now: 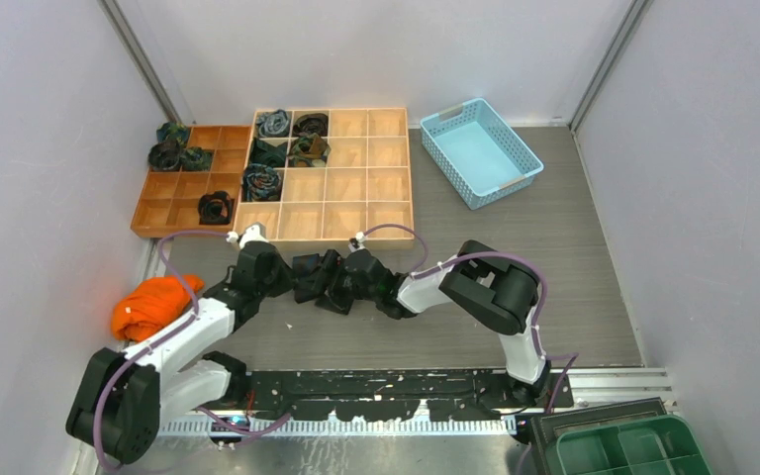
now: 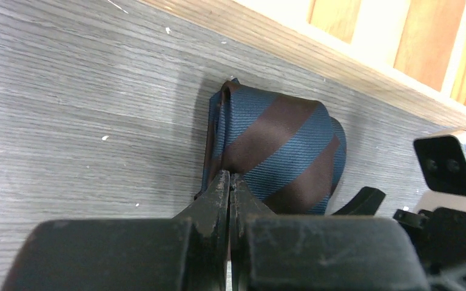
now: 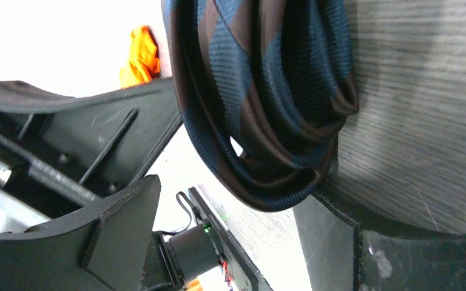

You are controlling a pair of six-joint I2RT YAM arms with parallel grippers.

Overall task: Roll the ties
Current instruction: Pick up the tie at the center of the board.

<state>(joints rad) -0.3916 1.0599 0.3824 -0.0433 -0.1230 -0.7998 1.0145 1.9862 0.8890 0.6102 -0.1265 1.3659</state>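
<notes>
— What is on the table [image 1: 554,287]?
— A dark tray [image 1: 173,213] at 11 o'clock, a pale tray [image 1: 356,188] at 12, a blue basket [image 1: 477,150] at 1.
— And nearer?
— An orange cloth [image 1: 153,305] at 8, a green bin [image 1: 633,447] at 5.

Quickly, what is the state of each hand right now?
Left hand: closed, at the edge of the tie.
Right hand: open, loosely around the coiled tie.
</notes>
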